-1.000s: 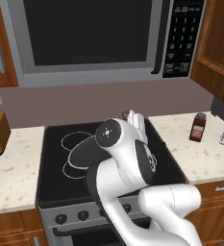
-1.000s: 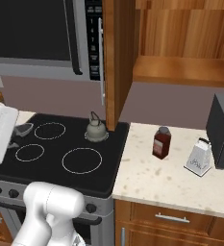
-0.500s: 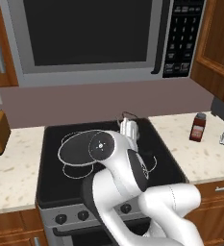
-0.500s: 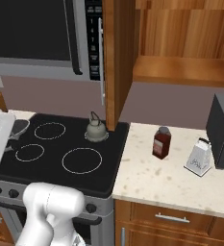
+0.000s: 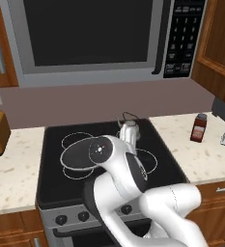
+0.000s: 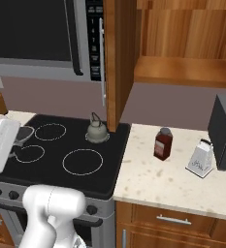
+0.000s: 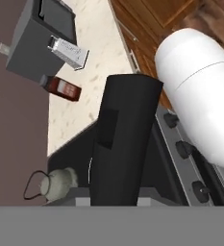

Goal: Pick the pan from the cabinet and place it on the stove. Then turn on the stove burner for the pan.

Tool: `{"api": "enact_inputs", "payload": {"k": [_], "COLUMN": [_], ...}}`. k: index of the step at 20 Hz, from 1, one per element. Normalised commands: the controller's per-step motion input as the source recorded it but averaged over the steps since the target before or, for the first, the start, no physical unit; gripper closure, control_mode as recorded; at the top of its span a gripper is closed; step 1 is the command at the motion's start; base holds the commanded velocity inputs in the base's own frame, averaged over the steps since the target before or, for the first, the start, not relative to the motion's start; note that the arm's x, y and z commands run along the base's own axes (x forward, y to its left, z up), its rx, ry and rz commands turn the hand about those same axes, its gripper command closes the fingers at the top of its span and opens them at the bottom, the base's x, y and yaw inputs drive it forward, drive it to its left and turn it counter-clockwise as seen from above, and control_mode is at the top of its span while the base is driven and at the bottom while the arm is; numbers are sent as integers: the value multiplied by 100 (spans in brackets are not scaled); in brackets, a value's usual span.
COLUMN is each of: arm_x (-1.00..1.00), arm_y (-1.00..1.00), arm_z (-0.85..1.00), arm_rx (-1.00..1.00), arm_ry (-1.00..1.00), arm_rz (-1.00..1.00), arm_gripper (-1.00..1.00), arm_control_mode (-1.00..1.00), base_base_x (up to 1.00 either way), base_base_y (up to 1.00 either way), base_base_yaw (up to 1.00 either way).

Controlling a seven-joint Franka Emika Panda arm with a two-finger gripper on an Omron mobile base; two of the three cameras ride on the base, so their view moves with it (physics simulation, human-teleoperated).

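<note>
wall: mauve backsplash (image 5: 109,99) | counter: speckled cream (image 6: 172,169) | drawers: brown wood (image 6: 182,220)

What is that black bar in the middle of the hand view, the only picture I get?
Observer: Likely the handle of the pan. The left base view shows its round body at the end of the arm, over the left burner circles of the stove.
Visitor: What hangs above the stove?
Observer: A steel microwave with a black keypad.
Visitor: Is a cabinet nearby?
Observer: Yes. In the right base view a wooden cabinet sits right of the microwave, its door standing open.
</note>
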Motion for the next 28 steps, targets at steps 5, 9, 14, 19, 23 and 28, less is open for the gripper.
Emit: {"api": "enact_inputs", "payload": {"k": [5, 9, 14, 19, 23, 28], "arm_x": [18, 22, 19, 13, 9, 10], "arm_y": [-10, -25, -31, -20, -4, 0], "arm_z": [-58, -46, -38, -34, -29, -30], "arm_rx": [0, 0, 0, 0, 0, 0], "arm_ry": [-2, -1, -2, -3, -1, 0], "arm_rz": [6, 6, 7, 6, 4, 2], "arm_gripper": [100, 100, 100, 100, 100, 100], "arm_control_mode": [-100, -100, -100, -100, -100, -100], "base_base_x": [0, 0, 0, 0, 0, 0], "base_base_y": [0, 0, 0, 0, 0, 0], "base_base_yaw": [0, 0, 0, 0, 0, 0]}}
